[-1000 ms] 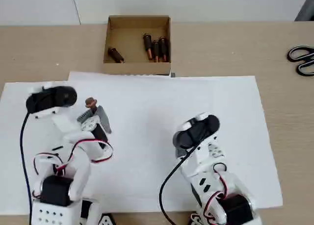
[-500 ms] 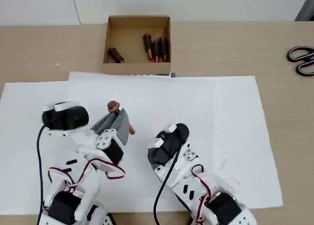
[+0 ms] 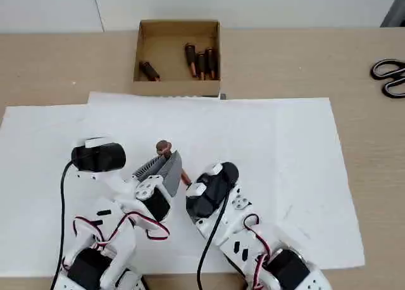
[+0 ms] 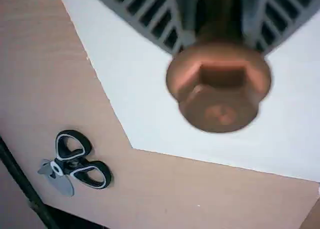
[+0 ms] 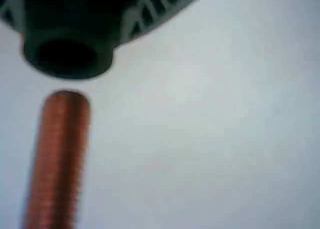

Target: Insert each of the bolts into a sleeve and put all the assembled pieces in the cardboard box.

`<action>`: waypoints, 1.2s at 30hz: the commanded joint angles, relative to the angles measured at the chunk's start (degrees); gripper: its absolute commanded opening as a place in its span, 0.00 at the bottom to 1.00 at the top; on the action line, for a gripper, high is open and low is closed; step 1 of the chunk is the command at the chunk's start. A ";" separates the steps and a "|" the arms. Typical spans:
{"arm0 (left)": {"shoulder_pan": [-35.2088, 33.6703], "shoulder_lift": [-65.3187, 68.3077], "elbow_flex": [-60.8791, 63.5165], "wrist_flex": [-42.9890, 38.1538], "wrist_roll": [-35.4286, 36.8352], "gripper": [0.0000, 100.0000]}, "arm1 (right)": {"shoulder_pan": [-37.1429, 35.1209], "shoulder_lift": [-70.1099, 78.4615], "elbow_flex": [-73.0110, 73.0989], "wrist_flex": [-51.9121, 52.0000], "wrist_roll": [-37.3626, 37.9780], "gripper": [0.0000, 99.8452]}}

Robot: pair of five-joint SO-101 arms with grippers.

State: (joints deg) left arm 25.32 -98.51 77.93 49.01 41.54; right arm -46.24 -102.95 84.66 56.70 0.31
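My left gripper is shut on a copper bolt, hex head up and threaded end slanting toward the right arm. In the left wrist view the bolt head sits just below the tips of the grey fingers. My right gripper is shut on a black sleeve, whose open mouth faces the bolt's threaded tip. A small gap separates tip and mouth. The cardboard box at the back holds several assembled pieces.
White paper covers the table's middle under both arms. Black-handled scissors lie on the bare wood at the far right edge and show in the left wrist view as scissors.
Both arms have swung toward each other. The left gripper carried the bolt right and toward the table's front, the right arm moved left, and the bolt's tip now sits near the sleeve.
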 commanded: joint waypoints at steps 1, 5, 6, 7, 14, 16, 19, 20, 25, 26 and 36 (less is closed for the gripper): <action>0.18 -0.97 -0.22 -1.76 0.26 0.01 | -0.84 -0.66 -0.44 -1.45 -0.70 0.00; 0.18 -0.97 -0.22 -1.76 0.26 0.01 | -0.84 -0.66 -0.53 -1.54 -0.70 0.00; 0.18 -0.97 -0.22 -1.76 0.26 0.01 | -0.84 -0.66 -0.62 -2.07 -0.70 0.00; 0.18 -0.97 -0.22 -1.76 0.26 0.01 | -0.75 -0.66 -0.62 -2.86 -0.70 0.00; 0.26 -0.97 -0.22 -1.76 0.35 0.01 | -0.66 -0.66 -0.44 -5.23 -0.35 0.00; 0.26 -0.97 -0.22 -1.67 0.35 0.01 | -0.66 -0.66 -0.44 -5.23 -0.35 0.00; 1.23 -0.97 -0.31 -1.58 0.35 0.01 | -0.66 -0.66 -0.09 -5.23 -0.35 0.00; 1.76 -0.97 -0.31 -1.58 0.35 0.01 | -0.66 -0.66 0.09 -5.32 -0.35 0.00; 2.55 -0.97 -0.31 -1.49 0.35 0.01 | -0.57 -0.66 0.18 -5.41 -0.35 0.00; 2.64 -0.97 -0.31 -1.49 0.35 0.01 | -0.57 -0.66 0.18 -5.41 -0.35 0.00; 2.37 -0.97 -0.31 -1.41 0.18 0.01 | 2.77 -0.66 -0.35 -5.41 -0.26 0.00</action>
State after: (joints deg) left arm 27.34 -98.95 77.93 48.66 41.54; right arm -44.92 -102.95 85.19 53.19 0.13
